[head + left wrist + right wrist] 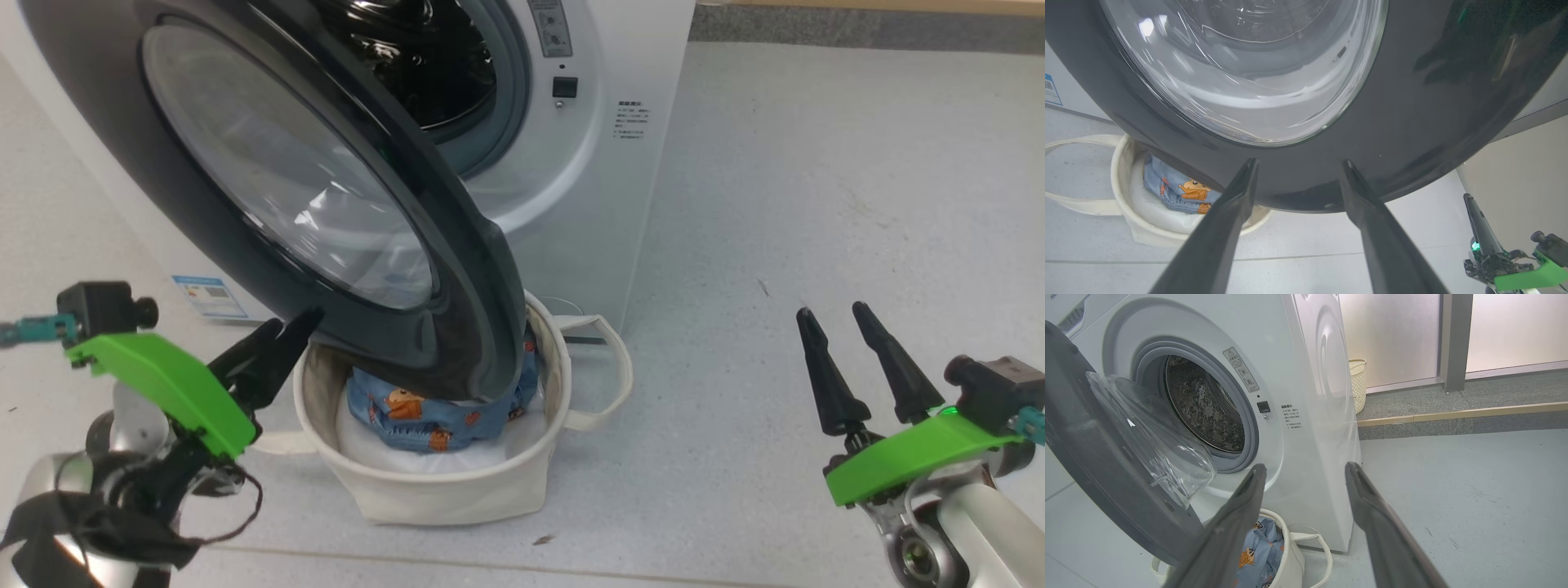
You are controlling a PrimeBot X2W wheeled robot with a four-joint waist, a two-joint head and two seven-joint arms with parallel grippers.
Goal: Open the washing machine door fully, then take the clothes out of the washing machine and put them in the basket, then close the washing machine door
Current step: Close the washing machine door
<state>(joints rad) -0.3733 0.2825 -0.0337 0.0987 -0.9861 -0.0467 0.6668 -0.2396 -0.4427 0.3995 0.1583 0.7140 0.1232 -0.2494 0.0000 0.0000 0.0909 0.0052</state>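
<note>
The washing machine (588, 204) stands with its steel drum (1204, 404) exposed. Its black-rimmed door (457, 269) with the glass bowl hangs partly open over the cream basket (441, 490). The light blue printed clothes (416, 416) lie inside the basket on white fabric, partly hidden by the door. My left gripper (282, 335) is open, its tips at the outer face of the door's lower rim (1412, 122); I cannot tell whether they touch. My right gripper (833, 314) is open and holds nothing, over the floor to the right. The basket (1292, 555) and clothes (1261, 547) lie to its left.
A blue label (208, 296) is stuck low on the machine's front. A woven cream plastic basket (1357, 381) stands behind the machine beside a raised step (1453, 416). Grey floor (816, 204) stretches to the right of the machine.
</note>
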